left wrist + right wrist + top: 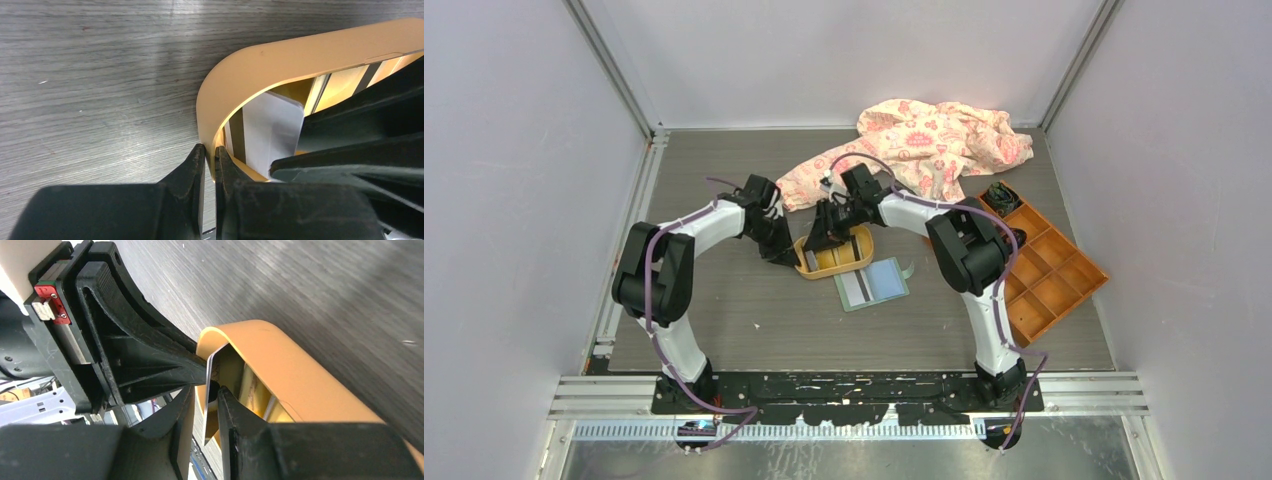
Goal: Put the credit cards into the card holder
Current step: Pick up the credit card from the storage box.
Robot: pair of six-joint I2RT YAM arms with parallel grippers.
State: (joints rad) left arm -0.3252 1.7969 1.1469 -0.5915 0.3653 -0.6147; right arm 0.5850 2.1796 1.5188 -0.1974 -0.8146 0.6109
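The left arm bends its elbow out wide of the orange oval tray (260, 65) and reaches its forearm in low to the tray's left end. There the left gripper (210, 157) is clamped tight on the tray's rim, one finger outside the wall and one inside.

The right arm folds its elbow to the right of the tray and reaches across from the far side, its wrist tipped down into the tray's left half, close against the left gripper. The right gripper (206, 392) stands narrowly parted, with a credit card (209, 370) on edge between its fingers. Whether they press the card cannot be told.

More credit cards (272, 132), white with dark stripes, lean inside the tray.

The card holder (889, 279) lies open and flat just in front of the tray, toward its right end, with one striped card (858, 290) on its left half.
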